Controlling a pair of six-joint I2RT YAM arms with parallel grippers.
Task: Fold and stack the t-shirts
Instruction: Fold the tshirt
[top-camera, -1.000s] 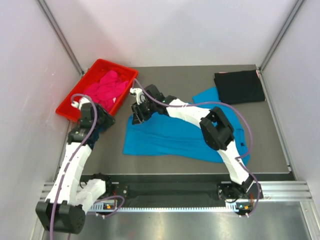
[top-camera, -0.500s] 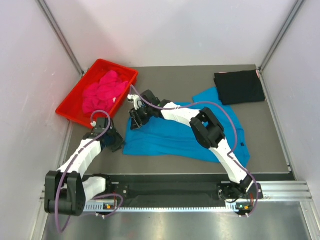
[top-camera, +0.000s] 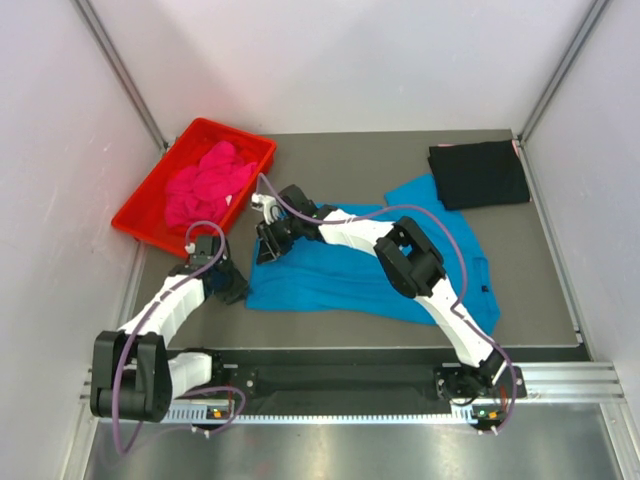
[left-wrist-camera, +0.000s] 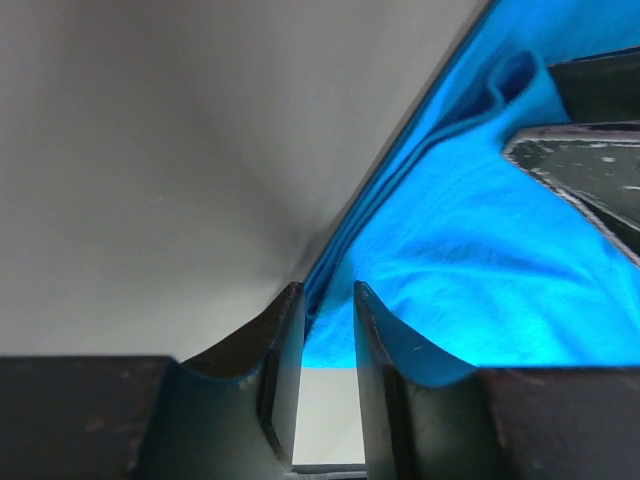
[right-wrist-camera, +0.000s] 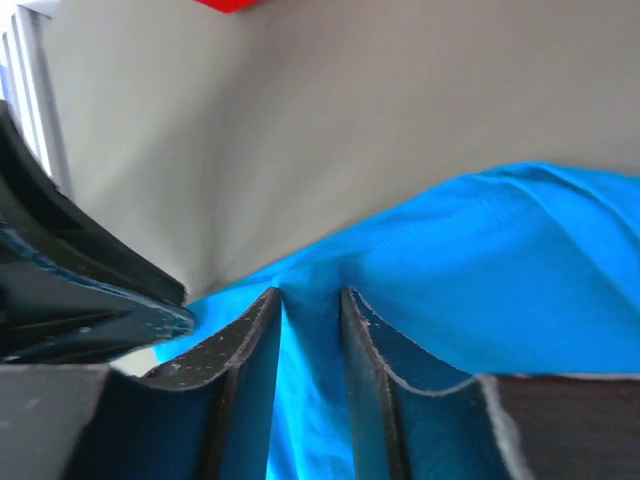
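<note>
The turquoise t-shirt (top-camera: 350, 275) lies spread flat in the middle of the table. My right gripper (top-camera: 265, 248) is at its far left corner. In the right wrist view the gripper (right-wrist-camera: 310, 292) has a bunched fold of the turquoise cloth (right-wrist-camera: 480, 260) between its narrowly open, closing fingers, not yet pinched. My left gripper (top-camera: 235, 290) is at the shirt's near left corner. In the left wrist view it (left-wrist-camera: 328, 290) is narrowly open, with the shirt's hem (left-wrist-camera: 480, 250) at its tips. The black t-shirt (top-camera: 480, 173) lies folded at the back right. The magenta t-shirt (top-camera: 205, 180) is heaped in the tray.
The red plastic tray (top-camera: 238, 133) stands at the back left, close to both grippers. White walls and metal posts close in the table on three sides. The two grippers are a short way apart, and each one's fingers show in the other's wrist view.
My left arm has swung from beside the red tray down to the shirt's near left corner. My right gripper has shifted slightly left and nearer along the shirt's left edge.
</note>
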